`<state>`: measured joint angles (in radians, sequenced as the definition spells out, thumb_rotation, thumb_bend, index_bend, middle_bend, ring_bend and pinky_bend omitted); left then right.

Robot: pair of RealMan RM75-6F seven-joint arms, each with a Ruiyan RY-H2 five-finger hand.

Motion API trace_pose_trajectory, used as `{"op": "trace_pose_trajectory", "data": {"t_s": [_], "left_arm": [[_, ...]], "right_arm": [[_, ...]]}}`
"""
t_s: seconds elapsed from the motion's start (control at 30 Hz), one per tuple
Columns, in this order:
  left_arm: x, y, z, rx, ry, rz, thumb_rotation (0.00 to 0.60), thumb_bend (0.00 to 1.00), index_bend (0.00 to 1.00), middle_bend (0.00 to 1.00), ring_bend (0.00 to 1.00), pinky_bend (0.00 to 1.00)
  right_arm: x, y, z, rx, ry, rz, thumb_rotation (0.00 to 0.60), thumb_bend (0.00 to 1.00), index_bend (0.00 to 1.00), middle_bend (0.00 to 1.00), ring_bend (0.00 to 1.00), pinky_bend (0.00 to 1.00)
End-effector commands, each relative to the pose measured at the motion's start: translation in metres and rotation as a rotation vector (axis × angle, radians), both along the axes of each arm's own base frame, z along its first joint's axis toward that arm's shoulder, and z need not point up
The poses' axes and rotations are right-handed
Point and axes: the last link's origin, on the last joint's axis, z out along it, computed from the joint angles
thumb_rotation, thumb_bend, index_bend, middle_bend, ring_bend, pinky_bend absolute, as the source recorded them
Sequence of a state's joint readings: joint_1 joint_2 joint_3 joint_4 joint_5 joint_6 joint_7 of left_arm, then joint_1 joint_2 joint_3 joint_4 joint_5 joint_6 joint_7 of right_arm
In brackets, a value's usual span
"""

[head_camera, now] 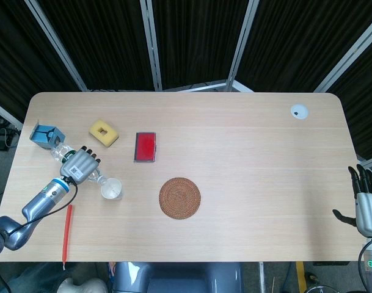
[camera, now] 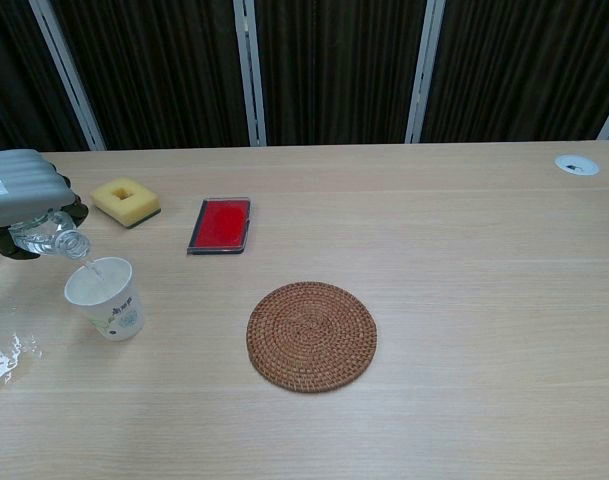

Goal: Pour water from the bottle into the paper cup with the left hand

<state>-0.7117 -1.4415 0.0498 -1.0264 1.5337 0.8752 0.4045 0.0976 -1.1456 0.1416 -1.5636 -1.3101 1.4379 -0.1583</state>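
Note:
My left hand [head_camera: 79, 165] [camera: 22, 201] grips a clear plastic bottle [head_camera: 61, 152] [camera: 50, 236] tipped on its side, neck pointing toward the white paper cup [head_camera: 111, 189] [camera: 106, 298]. The bottle's mouth hangs just above the cup's left rim, and a thin stream of water runs from it into the cup in the chest view. The cup stands upright on the table at the left. My right hand [head_camera: 366, 201] hangs off the table's right edge, fingers apart and holding nothing.
A round woven coaster [head_camera: 179, 198] lies right of the cup. A red flat case [head_camera: 145, 147], a yellow sponge [head_camera: 104, 133] and a blue box [head_camera: 45, 135] sit behind. A red pen [head_camera: 66, 235] lies near the front edge. Spilled water [camera: 2, 362] glistens left of the cup.

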Motion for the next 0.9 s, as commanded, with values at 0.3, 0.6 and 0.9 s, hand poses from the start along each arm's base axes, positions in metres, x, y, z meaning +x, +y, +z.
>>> {"op": "trace_pose_trajectory", "data": {"t_s": [0.3,0.6,0.9], "left_arm": [[-0.001,0.0,0.0,-0.001,-0.02,0.001,0.6,0.79,0.7,0.55,0.39,0.43],[0.001,-0.001,0.003,-0.01,-0.16,0.051,0.6,0.79,0.7,0.55,0.39,0.43],[-0.001,0.001,0.016,-0.003,-0.542,0.253,0.6,0.79,0.7,0.55,0.39,0.43]], "right_arm": [[0.0,0.0,0.0,0.0,0.0,-0.001,0.6,0.0,0.0,0.0,0.0,0.0],[0.0,0.0,0.0,-0.001,-0.001,-0.005,0.6,0.0,0.0,0.0,0.0,0.0],[0.0,0.0,0.0,0.001,-0.002,-0.004,0.6,0.0,0.0,0.0,0.0,0.0]]}}
